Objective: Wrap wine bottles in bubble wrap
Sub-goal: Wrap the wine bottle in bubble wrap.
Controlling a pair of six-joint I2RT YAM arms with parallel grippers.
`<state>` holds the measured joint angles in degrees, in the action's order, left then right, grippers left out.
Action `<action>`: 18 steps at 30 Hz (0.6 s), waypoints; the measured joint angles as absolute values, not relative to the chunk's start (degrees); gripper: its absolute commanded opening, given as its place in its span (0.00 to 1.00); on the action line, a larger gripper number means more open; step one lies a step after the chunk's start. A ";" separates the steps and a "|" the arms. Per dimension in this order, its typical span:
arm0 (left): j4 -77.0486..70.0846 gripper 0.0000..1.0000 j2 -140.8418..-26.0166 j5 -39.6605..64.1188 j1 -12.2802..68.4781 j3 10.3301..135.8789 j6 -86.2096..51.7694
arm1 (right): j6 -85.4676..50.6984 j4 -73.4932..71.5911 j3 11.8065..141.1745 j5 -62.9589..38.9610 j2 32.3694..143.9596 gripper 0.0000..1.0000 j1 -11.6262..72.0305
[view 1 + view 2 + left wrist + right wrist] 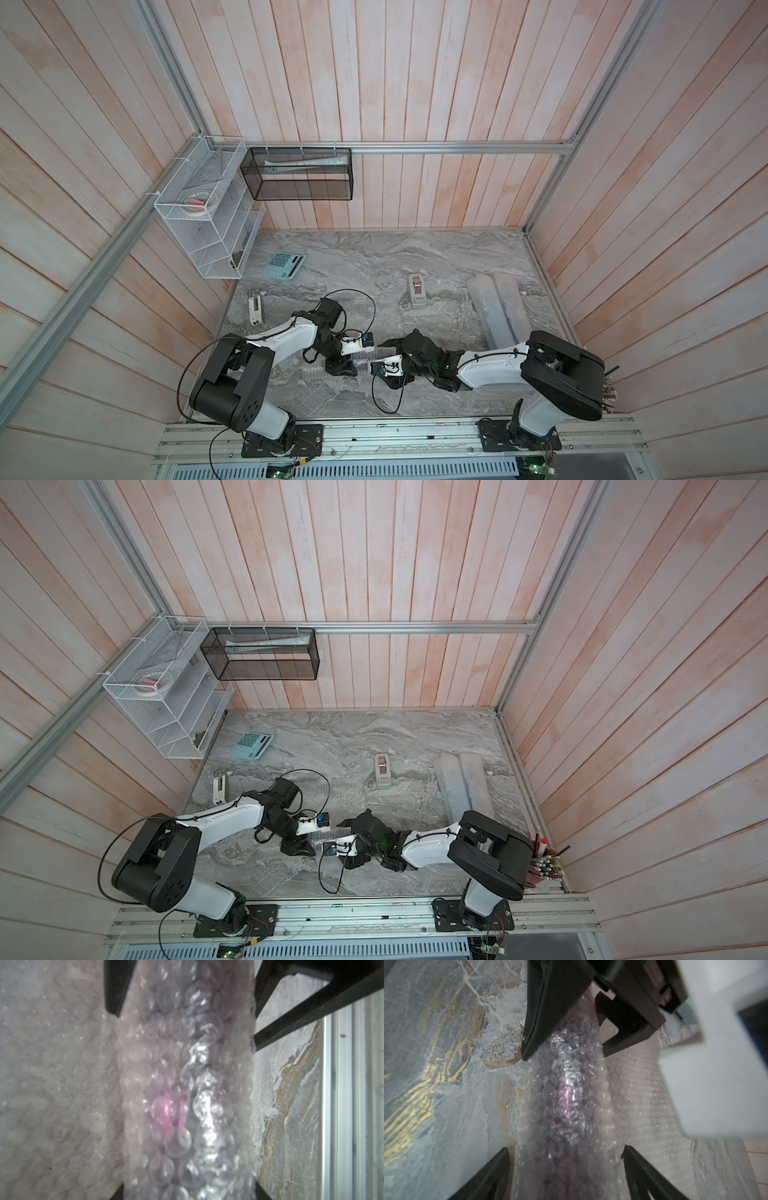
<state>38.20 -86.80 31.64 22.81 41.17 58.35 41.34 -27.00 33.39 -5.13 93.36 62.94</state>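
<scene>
A wine bottle (566, 1093) of purple liquid lies on the marble table, rolled inside bubble wrap (187, 1053); its purple glow (168, 1109) shows through the bubbles. My left gripper (189, 1192) is shut on one end of this roll, a finger touching each side. My right gripper (566, 1167) straddles the other end, open, with its fingertips (500, 1169) just clear of the wrap. Both top views show the two grippers (353, 359) (386, 361) meeting at the table's front centre. The loose rest of the sheet (52, 1084) lies flat beside the roll.
Two rolled bubble-wrap tubes (494, 311) lie at the right. A grey tape dispenser (417, 291) stands behind the grippers; a calculator (284, 266) and a stapler (255, 309) lie at the left. A white wire rack (203, 216) and a black mesh basket (299, 174) hang on the walls.
</scene>
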 measured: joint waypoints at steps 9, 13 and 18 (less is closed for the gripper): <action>38.37 0.66 -86.89 32.16 22.74 41.19 57.74 | 42.35 -25.47 37.34 -2.79 97.47 0.64 63.72; 39.07 0.75 -86.63 32.80 22.65 41.19 57.32 | 41.91 -23.83 38.00 -2.81 97.62 0.59 63.77; 40.40 0.87 -84.47 32.82 22.65 41.19 56.69 | 39.13 -21.30 39.24 -3.92 97.60 0.56 63.55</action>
<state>40.40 -84.47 32.82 22.65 41.19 56.69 39.13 -21.30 39.24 -3.92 97.60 63.55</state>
